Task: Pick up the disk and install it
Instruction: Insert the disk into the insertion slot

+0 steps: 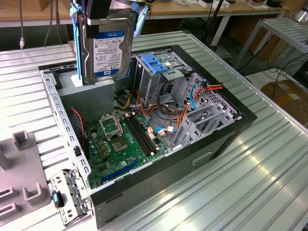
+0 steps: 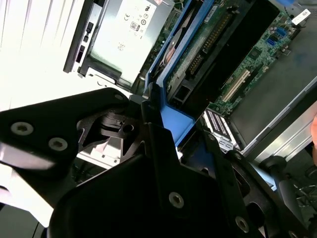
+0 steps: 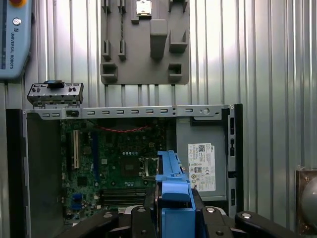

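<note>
Exterior view, front: ribbed metal surface (image 1: 250, 183) carrying grey fixture plate (image 1: 19, 168), loose metal bracket (image 1: 70, 195) just beside open computer case (image 1: 159, 171)
Inside case: green motherboard (image 1: 120, 144); behind it drive cage (image 1: 161, 84) with blue latch (image 1: 155, 64); grey power-supply box (image 1: 91, 98) toward exterior view's left
Farthest: disk (image 1: 107, 45) hanging above case, over power-supply box, on edge, label toward camera
Hand (image 1: 106, 12) clenched on disk; second wrist view shows black fingers (image 2: 163, 163) against blue side rail (image 2: 173, 124)

Disk (image 1: 107, 48) upright above open case (image 1: 159, 180) (on table (image 1: 250, 192)); motherboard (image 1: 115, 147) inside case.
</note>
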Tool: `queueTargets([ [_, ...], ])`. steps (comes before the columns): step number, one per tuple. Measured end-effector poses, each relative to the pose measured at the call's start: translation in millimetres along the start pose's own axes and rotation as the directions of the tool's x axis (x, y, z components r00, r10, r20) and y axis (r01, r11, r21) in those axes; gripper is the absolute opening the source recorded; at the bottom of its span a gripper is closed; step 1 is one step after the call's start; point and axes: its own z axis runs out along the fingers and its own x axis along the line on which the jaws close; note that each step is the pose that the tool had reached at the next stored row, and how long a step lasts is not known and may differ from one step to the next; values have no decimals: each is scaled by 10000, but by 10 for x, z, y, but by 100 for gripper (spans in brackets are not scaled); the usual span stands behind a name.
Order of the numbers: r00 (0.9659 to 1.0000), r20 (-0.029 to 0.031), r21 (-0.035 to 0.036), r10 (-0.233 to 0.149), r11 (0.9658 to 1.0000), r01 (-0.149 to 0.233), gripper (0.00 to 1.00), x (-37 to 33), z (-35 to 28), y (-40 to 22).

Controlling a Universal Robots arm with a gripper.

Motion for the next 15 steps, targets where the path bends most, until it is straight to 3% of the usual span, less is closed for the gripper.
queueTargets([
  [15,10000,-30,1,0,10000,0,37,86,-1,-2],
])
